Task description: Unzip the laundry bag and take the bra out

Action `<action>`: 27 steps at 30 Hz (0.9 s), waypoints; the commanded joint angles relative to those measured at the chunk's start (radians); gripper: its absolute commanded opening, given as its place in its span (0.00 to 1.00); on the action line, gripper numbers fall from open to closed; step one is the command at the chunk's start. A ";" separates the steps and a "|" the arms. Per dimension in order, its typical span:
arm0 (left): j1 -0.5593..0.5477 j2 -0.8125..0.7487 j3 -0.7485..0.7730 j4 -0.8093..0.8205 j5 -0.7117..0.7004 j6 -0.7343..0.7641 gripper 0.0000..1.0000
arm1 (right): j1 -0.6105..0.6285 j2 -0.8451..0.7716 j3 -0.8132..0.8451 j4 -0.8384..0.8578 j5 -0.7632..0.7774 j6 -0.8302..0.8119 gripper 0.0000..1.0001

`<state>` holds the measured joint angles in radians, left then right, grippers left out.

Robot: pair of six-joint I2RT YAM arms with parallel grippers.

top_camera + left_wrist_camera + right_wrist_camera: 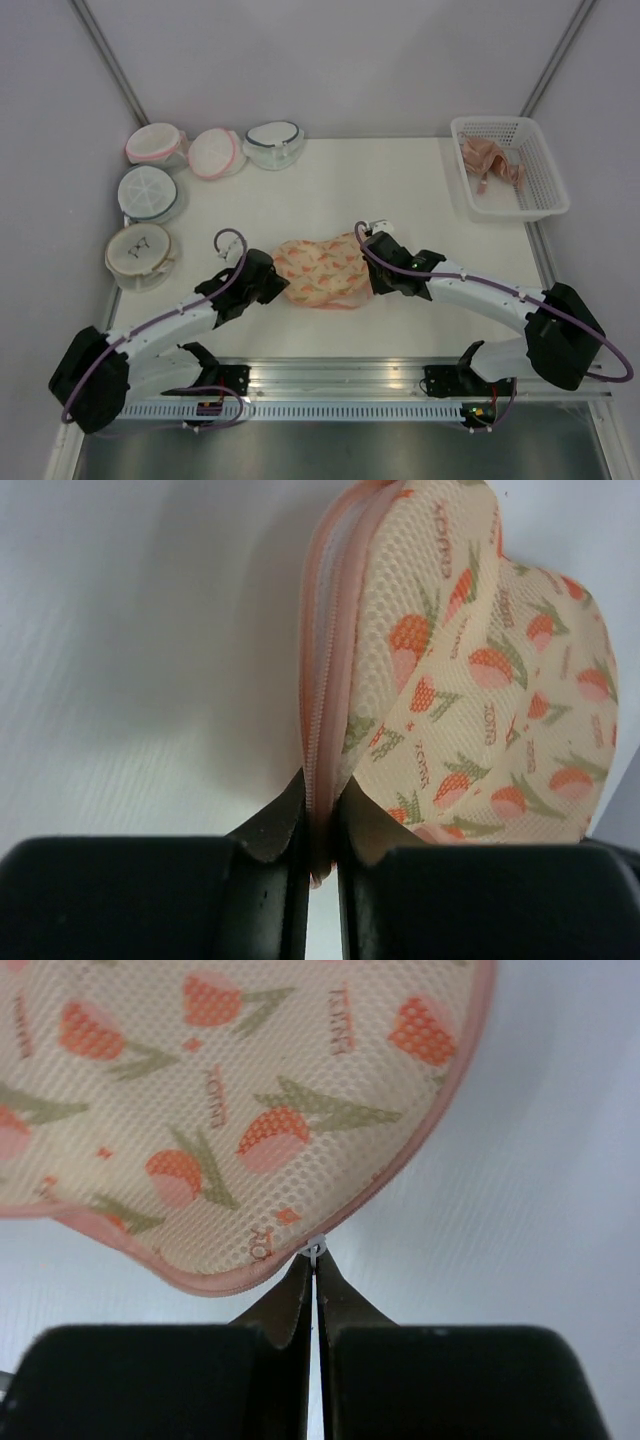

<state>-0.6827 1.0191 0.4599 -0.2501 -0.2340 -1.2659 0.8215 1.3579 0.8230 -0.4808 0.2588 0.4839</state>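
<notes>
The laundry bag (318, 268), cream-peach mesh with orange print and a pink zip edge, lies mid-table between both arms. My left gripper (278, 287) is shut on the bag's pink zip edge (322, 780) at its left end, the zip seam running up from the fingertips. My right gripper (372, 270) is at the bag's right end, shut on the small white zip pull (316, 1251) on the pink rim of the bag (230, 1110). The zip looks closed along what shows. The bra is hidden from view.
Several round white mesh bags (150, 190) with coloured rims stand at the far left. A white basket (545, 185) at the far right holds a peach-pink garment (490, 160). The metal rail (330, 375) runs along the near edge.
</notes>
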 commanded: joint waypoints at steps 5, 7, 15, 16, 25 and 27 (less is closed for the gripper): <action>0.067 0.387 0.328 0.354 0.085 0.095 0.40 | -0.001 -0.098 -0.042 -0.045 -0.020 0.005 0.00; 0.089 0.513 0.388 0.405 0.143 0.120 0.83 | -0.001 -0.114 -0.048 -0.042 -0.009 0.018 0.00; 0.120 0.589 0.522 0.278 0.285 0.113 1.00 | -0.001 -0.117 -0.048 -0.024 -0.016 0.038 0.00; 0.120 0.523 0.498 0.264 0.282 0.105 1.00 | -0.002 -0.114 -0.048 -0.018 -0.026 0.030 0.00; 0.121 0.115 0.219 -0.067 0.257 0.008 1.00 | -0.002 -0.092 -0.058 0.200 -0.393 -0.041 0.01; 0.121 0.015 0.168 -0.039 0.323 -0.047 1.00 | -0.001 -0.092 -0.074 0.311 -0.587 -0.042 0.00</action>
<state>-0.5621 1.1229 0.6937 -0.2379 0.0185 -1.2247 0.8204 1.2663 0.7658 -0.3691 -0.0402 0.4667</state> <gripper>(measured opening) 0.993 0.009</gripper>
